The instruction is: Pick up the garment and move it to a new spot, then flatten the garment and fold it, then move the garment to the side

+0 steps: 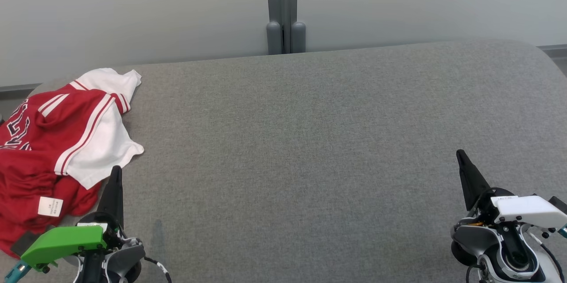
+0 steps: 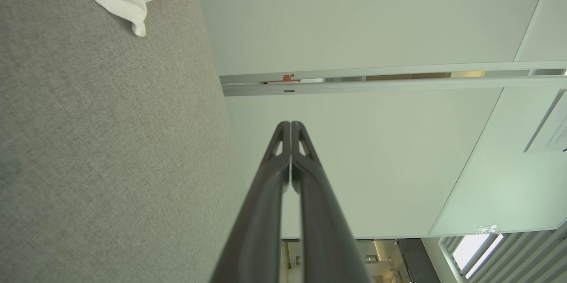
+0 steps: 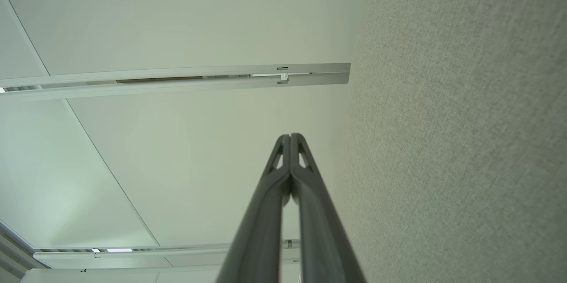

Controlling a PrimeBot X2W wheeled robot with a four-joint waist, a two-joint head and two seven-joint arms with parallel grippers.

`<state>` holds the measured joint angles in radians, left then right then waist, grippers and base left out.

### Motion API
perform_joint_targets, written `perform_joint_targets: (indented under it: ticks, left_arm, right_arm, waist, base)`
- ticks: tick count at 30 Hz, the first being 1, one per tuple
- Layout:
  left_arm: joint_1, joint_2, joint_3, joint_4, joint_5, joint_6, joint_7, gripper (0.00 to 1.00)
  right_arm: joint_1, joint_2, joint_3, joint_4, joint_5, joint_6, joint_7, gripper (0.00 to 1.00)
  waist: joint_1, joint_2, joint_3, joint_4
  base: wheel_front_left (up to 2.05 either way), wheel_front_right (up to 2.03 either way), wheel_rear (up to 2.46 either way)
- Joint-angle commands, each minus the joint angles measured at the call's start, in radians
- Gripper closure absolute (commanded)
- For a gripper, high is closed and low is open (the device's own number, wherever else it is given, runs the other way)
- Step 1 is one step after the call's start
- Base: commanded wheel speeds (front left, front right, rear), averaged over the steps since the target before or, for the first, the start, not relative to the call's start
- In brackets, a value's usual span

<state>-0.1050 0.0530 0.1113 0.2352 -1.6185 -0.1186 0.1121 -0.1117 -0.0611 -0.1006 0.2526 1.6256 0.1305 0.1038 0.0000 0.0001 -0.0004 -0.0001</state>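
On the far left of the grey surface (image 1: 310, 132) before us lies the garment (image 1: 48, 150), crumpled in a loose heap that runs past the left edge of our head view. It is a red jersey with white sleeves, red and white striped trim and white lettering. A small white label (image 1: 50, 206) is turned up near its lower folds. The cloth looks soft and thin, rumpled into shallow ridges.

Just beside the heap's white sleeve stands our left gripper (image 1: 116, 170). Its two long dark fingers are pressed together into one tapering point and grip nothing, and a bright green cover (image 1: 62, 241) sits on the wrist behind them. In the left wrist view a white corner of the jersey lies apart from the fingertips.

The surface itself is a woven, felt-like fabric, matte and even, with rounded far corners. Behind it rise pale, smooth wall panels (image 1: 133, 13), joined at the middle by a grey upright post (image 1: 285, 8) with two rounded feet.

At the lower right we see our right gripper (image 1: 460, 153), well apart from the garment. Its smooth, dark fingers are likewise closed tip to tip on nothing, and its wrist carries a white cover (image 1: 529, 210).
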Motion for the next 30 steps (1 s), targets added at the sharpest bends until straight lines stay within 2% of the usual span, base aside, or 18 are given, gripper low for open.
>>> perform_joint_targets:
  ticks: [1,30]
  left_arm:
    - [-0.021,0.001,0.003,0.002,0.008,0.002,0.002,1.00]
    - [-0.021,0.000,0.004,0.002,0.009,0.002,0.002,1.00]
  right_arm:
    - [-0.015,0.000,-0.002,0.001,-0.003,0.000,0.002,1.00]
    - [-0.015,0.001,-0.003,0.002,-0.005,0.000,0.003,1.00]
  waist:
    - [0.0000,-0.0001,0.000,0.000]
    - [0.0000,-0.0001,0.000,0.000]
  base:
    - [0.00,0.00,0.00]
    - [0.00,0.00,0.00]
